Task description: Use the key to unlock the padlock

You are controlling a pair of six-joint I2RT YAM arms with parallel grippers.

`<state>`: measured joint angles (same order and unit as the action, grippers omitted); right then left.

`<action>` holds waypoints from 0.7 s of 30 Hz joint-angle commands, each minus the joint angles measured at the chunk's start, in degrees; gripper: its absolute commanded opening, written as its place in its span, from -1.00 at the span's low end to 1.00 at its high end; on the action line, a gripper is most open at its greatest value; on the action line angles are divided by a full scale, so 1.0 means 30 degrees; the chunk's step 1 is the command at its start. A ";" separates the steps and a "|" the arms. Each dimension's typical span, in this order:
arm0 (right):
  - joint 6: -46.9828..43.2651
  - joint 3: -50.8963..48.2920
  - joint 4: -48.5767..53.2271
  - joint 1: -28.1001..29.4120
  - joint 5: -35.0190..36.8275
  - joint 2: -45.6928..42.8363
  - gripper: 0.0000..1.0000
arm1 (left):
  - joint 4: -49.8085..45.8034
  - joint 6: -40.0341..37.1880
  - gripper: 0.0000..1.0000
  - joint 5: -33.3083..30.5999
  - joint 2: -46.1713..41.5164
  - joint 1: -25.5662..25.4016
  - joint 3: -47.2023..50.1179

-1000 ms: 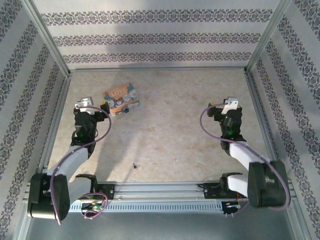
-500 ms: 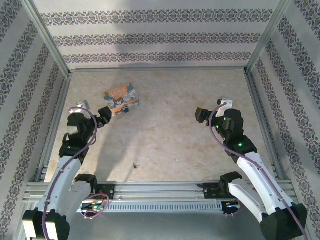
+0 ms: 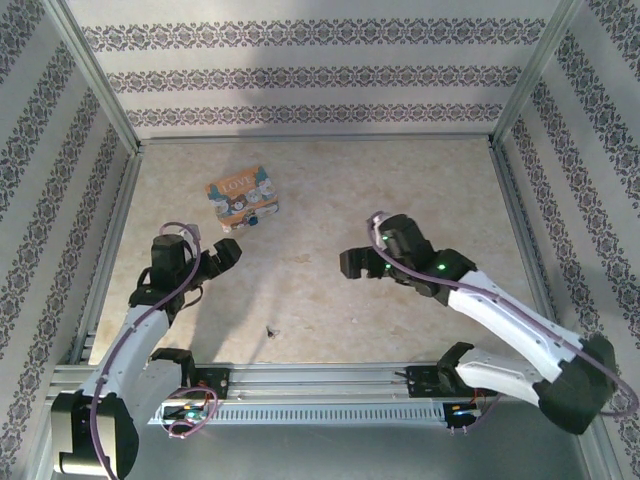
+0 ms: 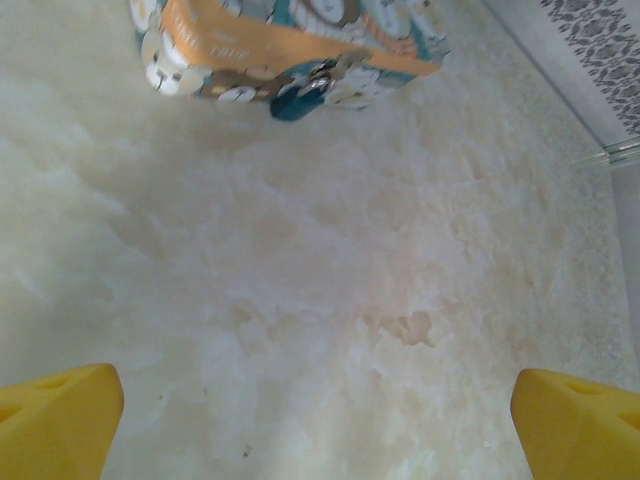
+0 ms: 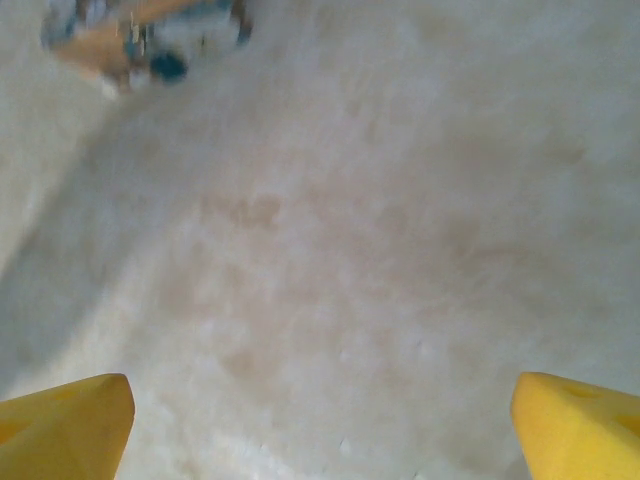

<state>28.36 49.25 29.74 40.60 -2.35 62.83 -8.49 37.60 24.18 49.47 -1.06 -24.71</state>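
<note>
From where I stand, a box [image 3: 242, 198] lies flat on the pale mottled tabletop [image 3: 400, 180], its orange face with the "LOVE" lettering turned up. It sits just ahead of the left fingers [image 3: 226, 254], a little beyond their tips and apart from them. In the left wrist view the two yellow tips of the left fingers [image 4: 55, 420] sit in the bottom corners, spread wide, with bare tabletop between them. The box [image 4: 290, 40] is straight ahead at the top, nearer the left-hand tip than the right-hand one. The padlock [image 4: 297, 98] rests against the box's near edge, the side facing those fingers. Its blue part is plain to see with a bit of silvery metal beside it. From above, the padlock [image 3: 255, 221] is only a small blue dot at that edge. The right fingers [image 3: 355, 263] point across toward the padlock's side of the tabletop, well apart from it. In the right wrist view the right fingers [image 5: 60, 415] are spread wide too. The box [image 5: 100, 42] shows far ahead and off toward the left-hand tip, blurred, with the padlock's blue spot [image 5: 168, 67] on its front. A tiny dark speck [image 3: 270, 329] lies on the tabletop behind both pairs of fingers, too small to make out. Patterned walls [image 3: 300, 80] close in the space.
</note>
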 commanded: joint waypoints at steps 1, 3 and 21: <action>0.0987 0.1381 0.1986 0.1871 -0.0359 0.1687 0.87 | 0.0565 0.0993 0.99 -0.0086 0.0189 -0.0115 0.0519; 0.0994 0.2253 0.2320 0.3301 -0.0321 0.3156 0.80 | 0.0673 0.1396 0.99 -0.0532 0.0488 -0.0123 0.0748; -0.1768 1.0031 0.4984 0.9305 -0.1577 1.3858 0.18 | 0.0541 0.3753 0.99 -0.2931 0.1124 -0.0115 0.1352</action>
<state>25.61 75.68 40.84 67.35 -6.44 101.73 -7.68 47.62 17.04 53.21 -1.06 -20.80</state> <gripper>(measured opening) 0.596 0.994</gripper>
